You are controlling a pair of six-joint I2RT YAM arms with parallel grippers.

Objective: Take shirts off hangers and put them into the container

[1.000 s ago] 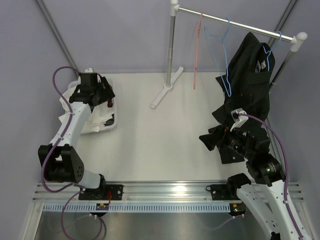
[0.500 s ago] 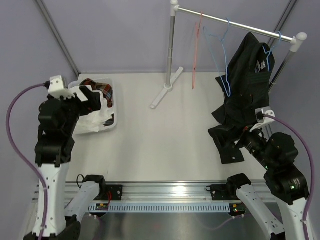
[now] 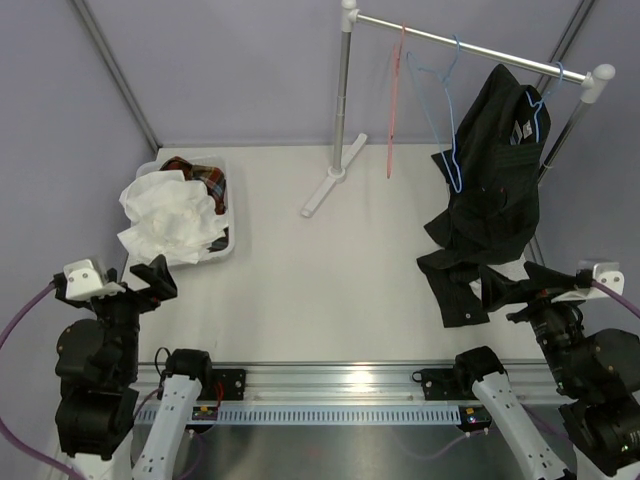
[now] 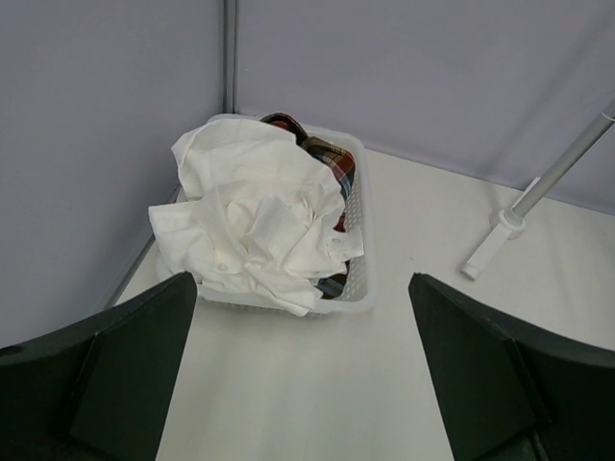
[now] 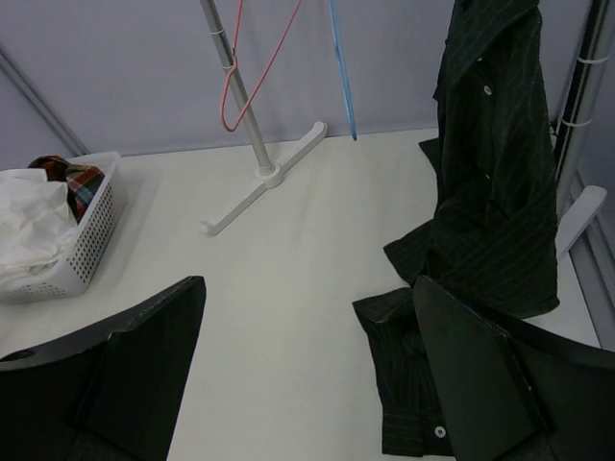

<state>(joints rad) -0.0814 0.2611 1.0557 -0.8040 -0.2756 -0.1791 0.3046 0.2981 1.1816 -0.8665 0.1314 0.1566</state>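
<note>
Counting two of three done: white shirt (image 4: 255, 221) and plaid shirt (image 4: 332, 158) lay in the basket (image 4: 357, 279). Black shirt (image 3: 495, 180) hung on its blue hanger (image 3: 538, 112) at right, tail on the table (image 3: 330, 270). My left fingers (image 4: 135, 365) and right fingers (image 5: 480, 375) were wide open, empty.

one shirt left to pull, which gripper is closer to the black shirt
Right. The right gripper sits open in the air, short of the black shirt; the left gripper is far across, near the container.
</note>
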